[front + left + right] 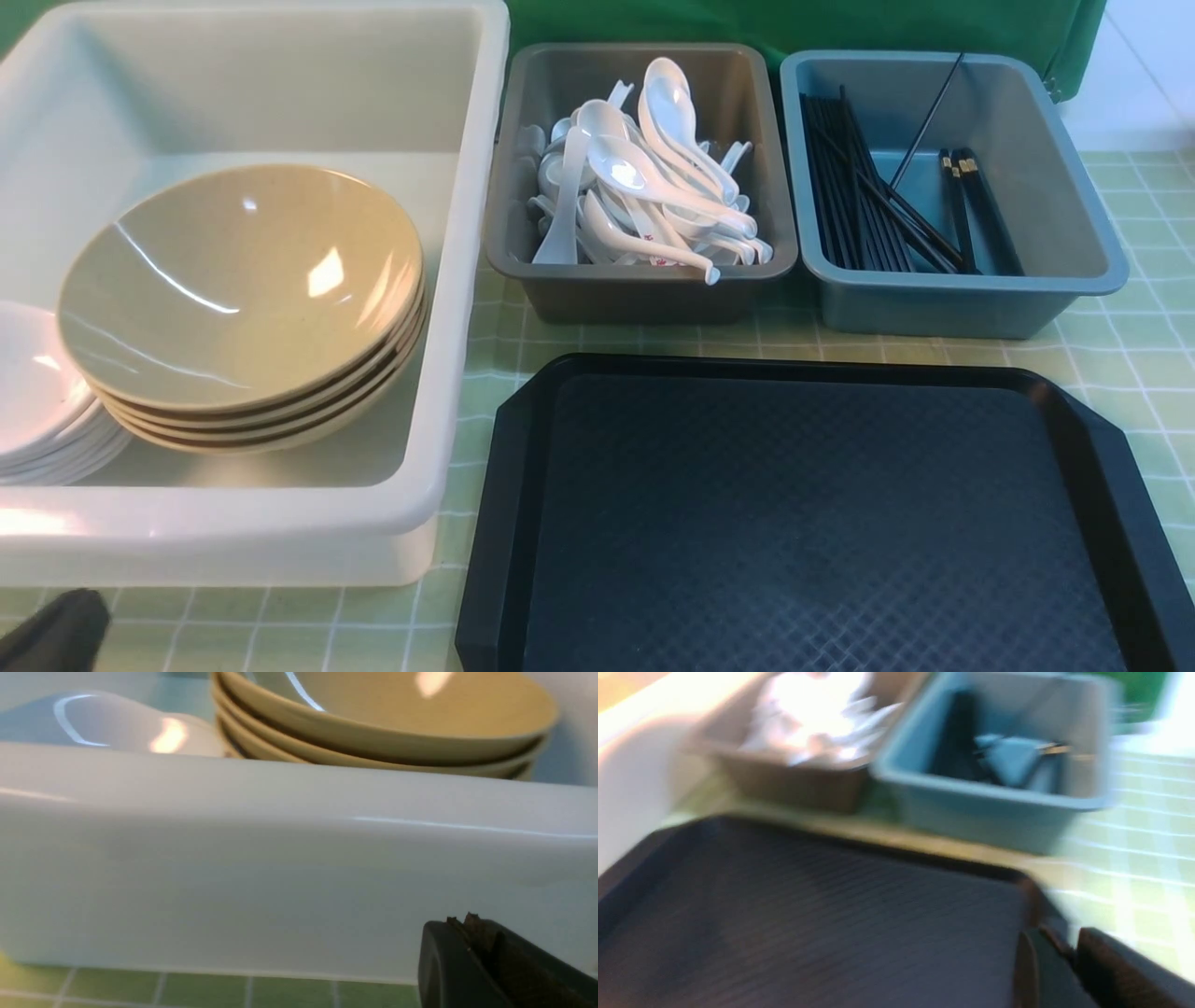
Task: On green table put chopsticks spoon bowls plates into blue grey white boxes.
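Note:
Several tan bowls point(243, 289) are stacked in the white box point(467, 280), with white plates point(37, 401) beside them. White spoons point(644, 187) fill the grey box point(644, 294). Black chopsticks point(868, 205) lie in the blue box point(1074, 187). My left gripper point(460, 921) is shut on nothing, low in front of the white box's near wall point(280, 858); it shows as a dark shape point(56, 635) at the front view's bottom left corner. My right gripper point(1064, 940) hangs over the black tray's corner, its tips slightly apart and empty; that view is blurred.
A black tray point(803, 523) with nothing on it lies in front of the grey and blue boxes. The green checked tablecloth point(1139, 355) shows to the right of the tray and along the near edge.

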